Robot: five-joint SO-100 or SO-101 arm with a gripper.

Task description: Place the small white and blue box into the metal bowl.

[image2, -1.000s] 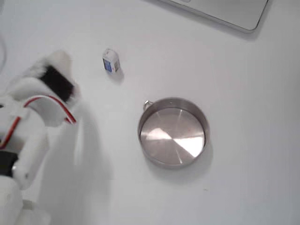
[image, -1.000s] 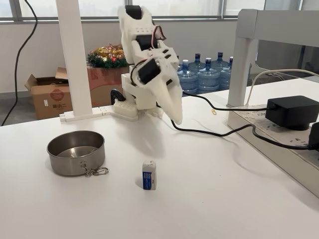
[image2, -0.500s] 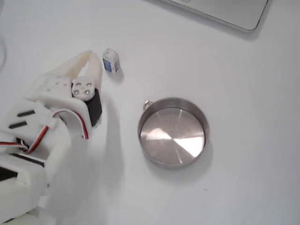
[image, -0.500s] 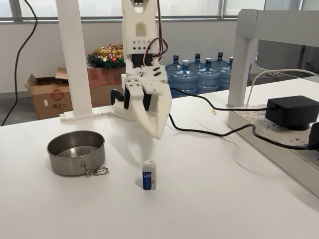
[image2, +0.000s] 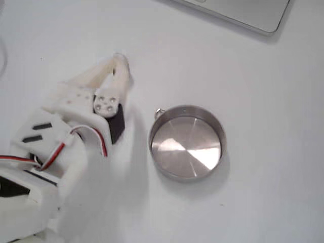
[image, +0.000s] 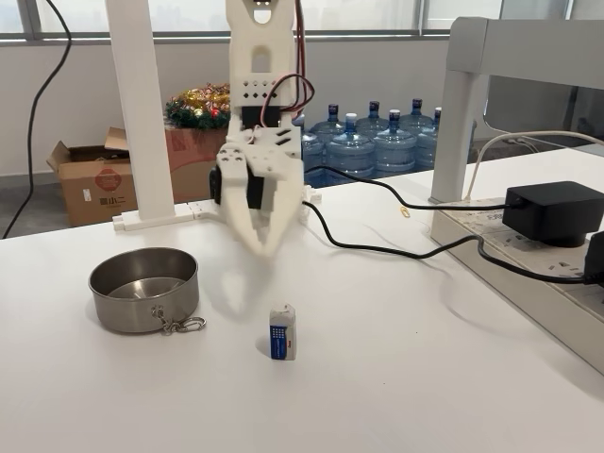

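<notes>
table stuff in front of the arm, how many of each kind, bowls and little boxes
metal bowl: 1
small white and blue box: 1
total: 2
The gripper hangs above the table behind the box, touching neither.

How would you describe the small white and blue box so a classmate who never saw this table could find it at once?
Start at the white table in the side-on fixed view and find the metal bowl on its left. Just right of the bowl's clip ring stands the small white and blue box, upright and alone. It is tiny, with a blue printed front.
</notes>
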